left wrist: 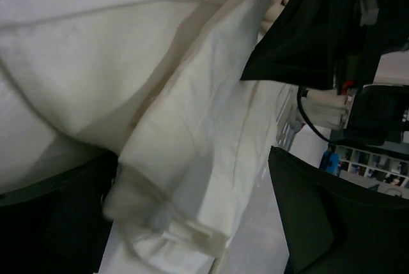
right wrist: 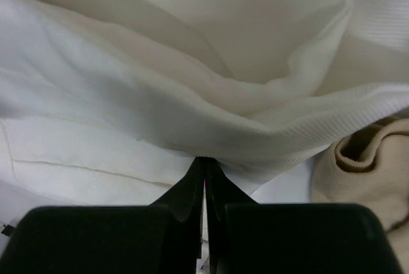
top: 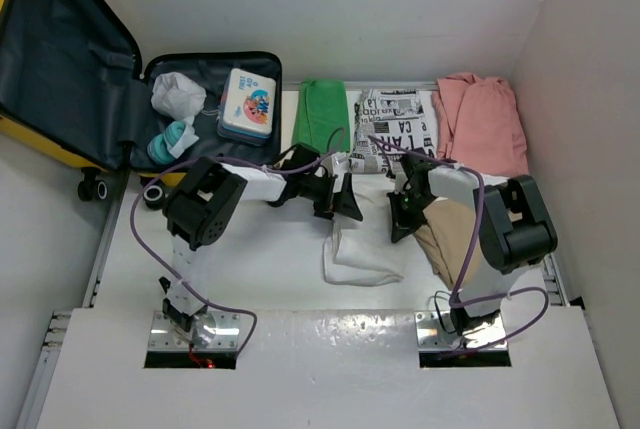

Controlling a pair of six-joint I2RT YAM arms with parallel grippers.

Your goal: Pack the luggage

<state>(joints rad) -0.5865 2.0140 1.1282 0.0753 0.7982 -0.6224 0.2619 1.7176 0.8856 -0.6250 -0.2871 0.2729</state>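
Top external view shows a white table point(top: 260, 269) boxed in by plain white walls at the far, left and right sides. Its glossy surface catches the light near the near edge, where both arms are bolted on metal plates. Purple cables point(top: 150, 249) loop along each arm.

The luggage point(top: 60, 69) lies open at the far left corner, its yellow shell and dark grey lining leaning against the left wall. Its base holds a white-and-blue tin box point(top: 247, 104), a teal bottle point(top: 170, 141) and a crumpled white bundle point(top: 178, 94).

Along the far edge lie a green garment point(top: 322, 114), a newsprint-pattern garment point(top: 395, 129) and a pink garment point(top: 485, 119) at the far right corner. On the newsprint cloth the large black letters "CA" can be read; the smaller print is too fine to make out. The tin carries a cartoon picture, with the legible words "FIRST AID".

Mid-table a white garment point(top: 362, 254) lies beside a beige garment point(top: 452, 239). The left end effector point(top: 340, 199) is spread wide, with the white cloth lying between its fingers point(left wrist: 57, 223). The right end effector point(top: 405, 217) is pinched narrow, its tips nipping a fold of the white garment.
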